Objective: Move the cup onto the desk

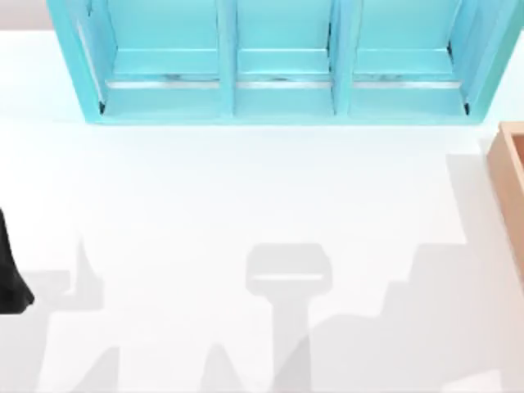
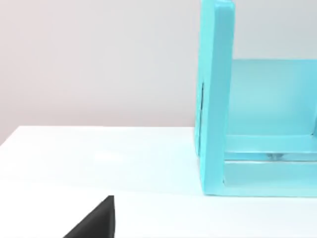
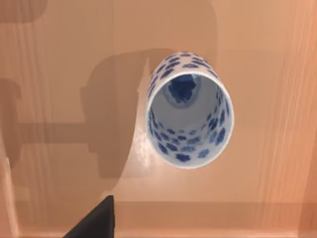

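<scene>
The cup, white with blue speckles, stands upright on the tan wooden floor of a box, and I look down into its mouth in the right wrist view. My right gripper hangs above it, and a black part of the gripper shows at the frame's edge, apart from the cup. The desk is the broad white tabletop. My left arm stays at the desk's left edge, and a black part of its gripper shows above the white top.
A teal three-compartment shelf unit stands along the back of the desk, and its side wall rises close to the left wrist camera. The tan wooden box sits at the desk's right edge.
</scene>
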Robot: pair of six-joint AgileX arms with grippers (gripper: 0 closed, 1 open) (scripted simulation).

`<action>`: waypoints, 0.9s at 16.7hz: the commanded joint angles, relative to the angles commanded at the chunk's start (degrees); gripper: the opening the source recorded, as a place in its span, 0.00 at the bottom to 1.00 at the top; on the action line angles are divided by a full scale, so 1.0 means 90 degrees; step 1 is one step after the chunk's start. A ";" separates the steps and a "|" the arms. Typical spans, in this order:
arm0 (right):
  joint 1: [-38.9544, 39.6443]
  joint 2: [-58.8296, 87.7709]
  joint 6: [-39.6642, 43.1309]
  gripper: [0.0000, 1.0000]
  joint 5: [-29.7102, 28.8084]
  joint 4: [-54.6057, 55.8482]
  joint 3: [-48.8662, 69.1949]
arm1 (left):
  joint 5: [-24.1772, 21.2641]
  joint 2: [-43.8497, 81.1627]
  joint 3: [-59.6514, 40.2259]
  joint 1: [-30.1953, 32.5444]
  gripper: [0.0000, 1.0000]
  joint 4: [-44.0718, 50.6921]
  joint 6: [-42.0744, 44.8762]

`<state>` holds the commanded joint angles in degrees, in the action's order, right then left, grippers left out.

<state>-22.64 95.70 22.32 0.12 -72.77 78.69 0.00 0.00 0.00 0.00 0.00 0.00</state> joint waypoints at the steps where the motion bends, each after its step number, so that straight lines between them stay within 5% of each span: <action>1: -0.0002 0.0006 -0.0003 1.00 0.0000 0.0018 -0.0018 | 0.0000 0.0000 0.0000 0.0000 1.00 0.0000 0.0000; 10: -0.0001 0.0551 -0.0032 1.00 0.0001 0.2260 -0.1670 | 0.0000 0.0000 0.0000 0.0000 1.00 0.0000 0.0000; 15: -0.0002 0.0634 -0.0032 1.00 0.0001 0.2499 -0.1881 | 0.0000 0.0000 0.0000 0.0000 1.00 0.0000 0.0000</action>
<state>-22.66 101.41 22.03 0.13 -50.28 61.76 0.00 0.00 0.00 0.00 0.00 0.00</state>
